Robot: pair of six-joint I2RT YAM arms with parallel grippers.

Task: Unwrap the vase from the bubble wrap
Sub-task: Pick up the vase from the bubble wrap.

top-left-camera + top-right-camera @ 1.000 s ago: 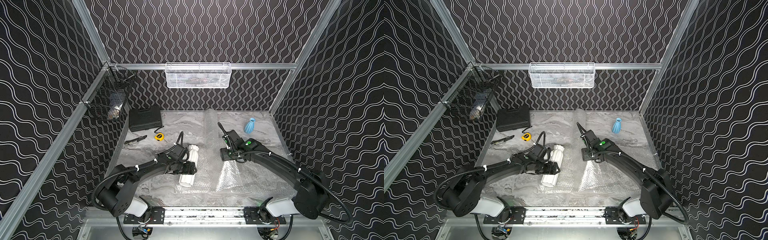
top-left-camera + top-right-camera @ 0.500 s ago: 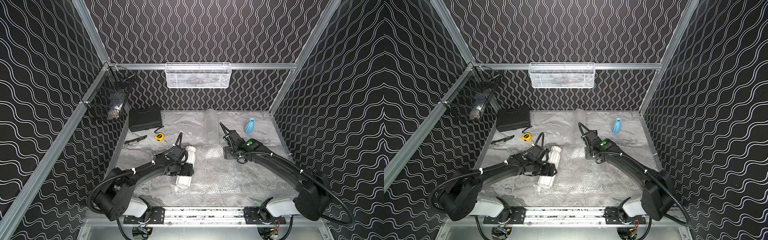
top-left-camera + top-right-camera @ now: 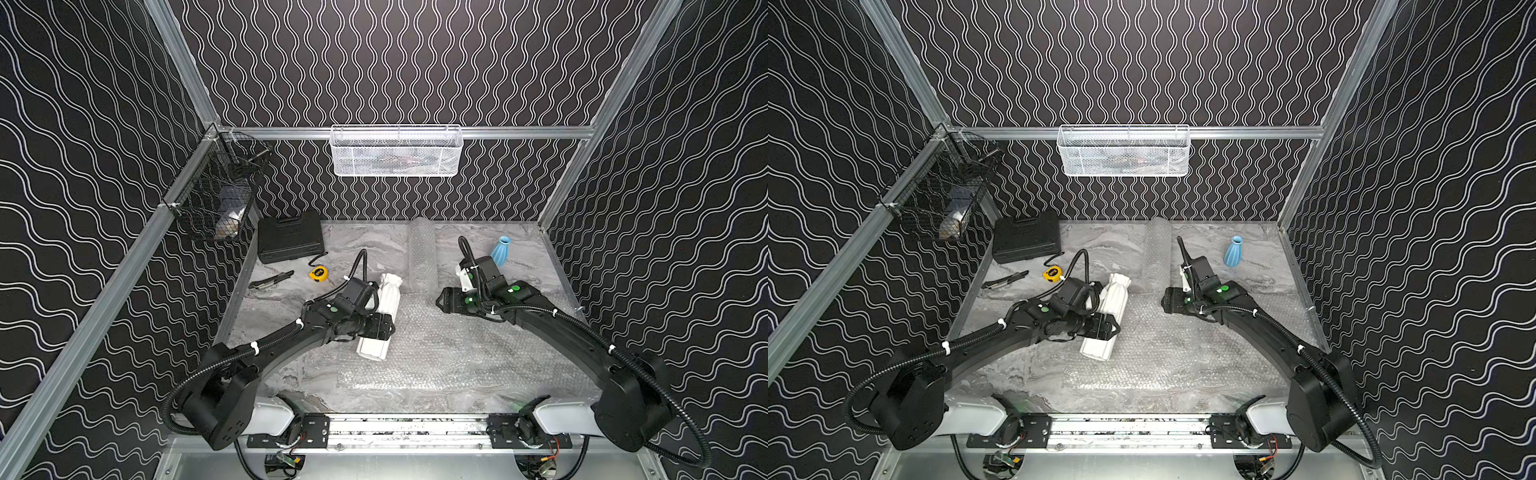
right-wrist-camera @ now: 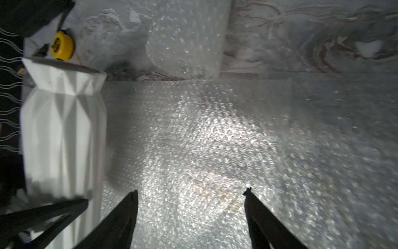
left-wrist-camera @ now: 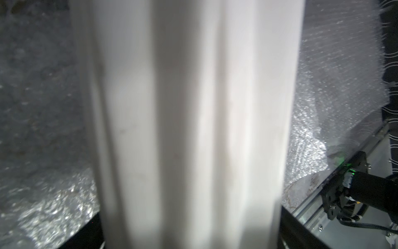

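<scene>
The white vase (image 3: pixel 390 296) is held bare just above the left part of the flattened bubble wrap (image 3: pixel 457 351), the left gripper (image 3: pixel 380 332) clamped across its body, while the right gripper (image 4: pixel 191 190) hovers near the sheet's far edge, jaws spread and empty, with open wrap between it and the vase.

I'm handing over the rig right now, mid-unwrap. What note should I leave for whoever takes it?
Left pincer: shut on the white vase, which is held on its side above the left part of the bubble wrap.
Right pincer: open, empty, over the bubble wrap.
Done: the white vase is bare; the bubble wrap lies spread flat.
Left: probably just set the white vase down clear of the bubble wrap and let go.
</scene>
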